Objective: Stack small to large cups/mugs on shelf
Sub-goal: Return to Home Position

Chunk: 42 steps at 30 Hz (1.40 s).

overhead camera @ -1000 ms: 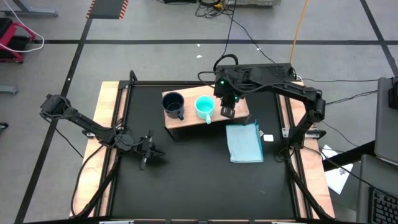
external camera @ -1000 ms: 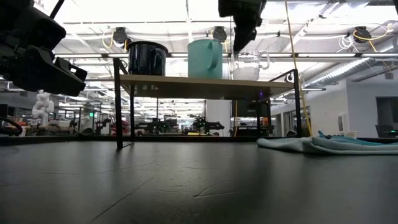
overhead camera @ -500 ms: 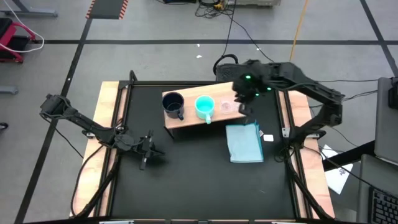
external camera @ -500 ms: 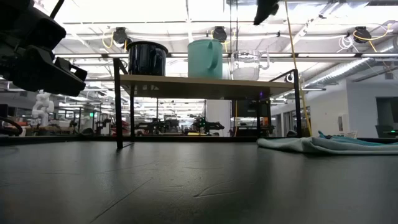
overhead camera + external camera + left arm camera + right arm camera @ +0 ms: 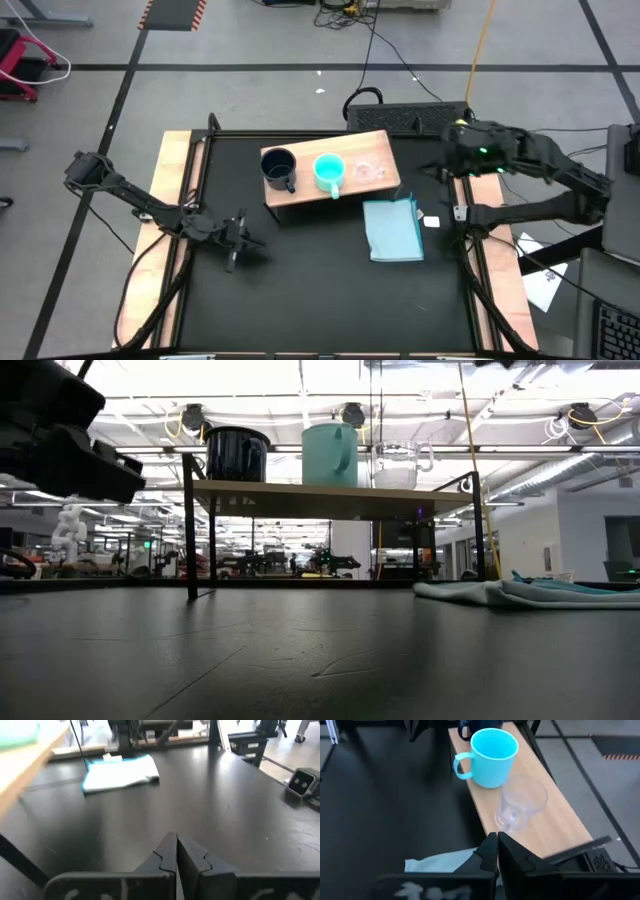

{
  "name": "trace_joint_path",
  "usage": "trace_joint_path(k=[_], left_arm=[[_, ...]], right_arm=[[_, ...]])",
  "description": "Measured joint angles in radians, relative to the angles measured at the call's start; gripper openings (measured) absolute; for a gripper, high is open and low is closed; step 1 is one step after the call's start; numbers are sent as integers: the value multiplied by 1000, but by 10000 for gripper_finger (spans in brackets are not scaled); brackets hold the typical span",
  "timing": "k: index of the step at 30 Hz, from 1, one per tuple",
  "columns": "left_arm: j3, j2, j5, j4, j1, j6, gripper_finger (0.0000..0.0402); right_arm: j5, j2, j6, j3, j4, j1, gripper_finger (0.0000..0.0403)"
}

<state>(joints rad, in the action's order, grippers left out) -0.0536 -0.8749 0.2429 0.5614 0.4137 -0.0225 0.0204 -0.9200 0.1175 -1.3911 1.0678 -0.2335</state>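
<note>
The wooden shelf (image 5: 325,172) stands at the table's far middle and carries three cups in a row, each standing on its base. The dark navy mug (image 5: 278,166) is on the left, the turquoise mug (image 5: 329,171) in the middle and the clear glass cup (image 5: 369,171) on the right. The low view shows them upright: the navy mug (image 5: 237,455), the turquoise mug (image 5: 330,454) and the glass cup (image 5: 400,464). My right gripper (image 5: 496,846) is shut and empty, off to the right of the shelf (image 5: 440,166). My left gripper (image 5: 240,243) is shut and empty over the table's left middle.
A light-blue folded cloth (image 5: 392,228) lies on the table just in front of the shelf's right end. It also shows in the low view (image 5: 530,592). Open black table surface lies between the shelf and the near edge.
My right gripper has risen from just over the glass cup and drawn away toward the table's right edge. The glass cup stays standing on the shelf's right end.
</note>
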Motion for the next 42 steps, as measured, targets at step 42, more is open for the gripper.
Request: trace_joint_path(k=[42], left_arm=[[0,547,-190,-78,-206,174,0]], right_arm=[[32,893,-144,647,-106,-2,0]])
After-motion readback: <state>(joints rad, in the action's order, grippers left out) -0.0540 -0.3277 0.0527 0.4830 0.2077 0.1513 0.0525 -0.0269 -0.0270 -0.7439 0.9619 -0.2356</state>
